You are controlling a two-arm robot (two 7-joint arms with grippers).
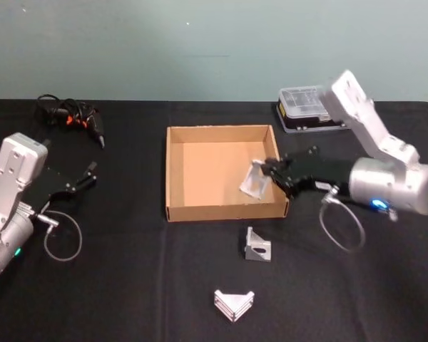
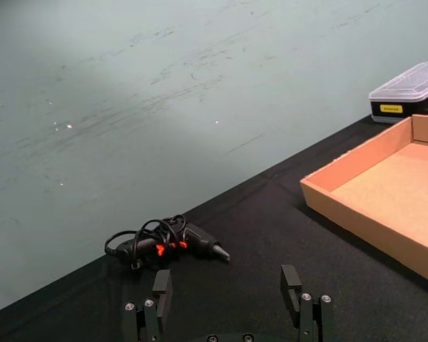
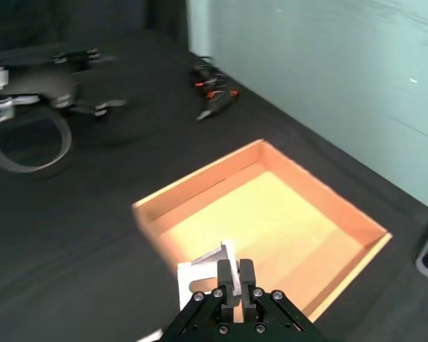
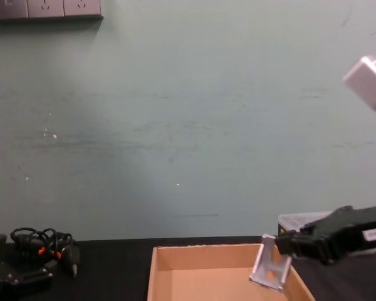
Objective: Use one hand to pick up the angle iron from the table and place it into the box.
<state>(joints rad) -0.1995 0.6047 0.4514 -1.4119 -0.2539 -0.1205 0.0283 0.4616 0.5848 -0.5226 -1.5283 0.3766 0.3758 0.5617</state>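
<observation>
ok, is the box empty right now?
Empty. The box floor is bare; the right gripper holds one angle iron over its right side, not released.

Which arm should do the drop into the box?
Right. The right gripper is shut on an angle iron over the box, near its right wall; the left gripper sits open, far off to the left.

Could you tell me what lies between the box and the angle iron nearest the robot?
One more angle iron, resting on the black table, as the head view shows.
</observation>
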